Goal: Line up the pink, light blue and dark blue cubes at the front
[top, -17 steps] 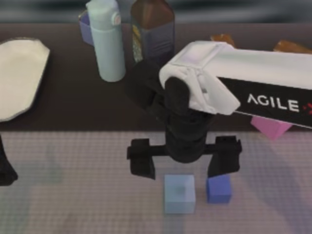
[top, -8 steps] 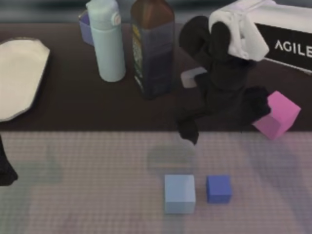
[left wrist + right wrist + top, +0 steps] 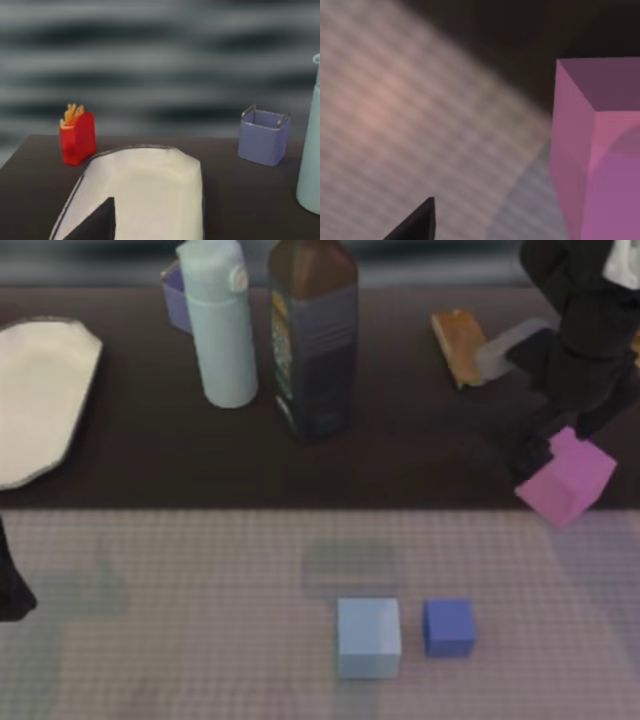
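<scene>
The light blue cube (image 3: 368,637) and the smaller dark blue cube (image 3: 448,627) sit side by side, a little apart, on the grey-lilac gridded front surface (image 3: 180,640). At the right, the pink cube (image 3: 570,483) rests turned at an angle across the border between the brown and the lilac surface. My right gripper (image 3: 565,430) hangs open just above and behind it, one finger (image 3: 532,453) beside its left corner. The right wrist view shows the pink cube (image 3: 597,150) close by, apart from one fingertip (image 3: 422,220). My left gripper (image 3: 10,590) stays parked at the left edge.
At the back on the brown surface stand a pale blue bottle (image 3: 220,325), a dark brown bottle (image 3: 315,340) and a periwinkle cup (image 3: 175,295). A white plate (image 3: 40,400) lies at the left, an orange-brown item (image 3: 458,345) at the back right. A red fries box (image 3: 77,137) sits behind the plate.
My right arm has lifted away from the two blue cubes and swung back and to the right, ending over the pink cube. The cubes and the left arm have not moved.
</scene>
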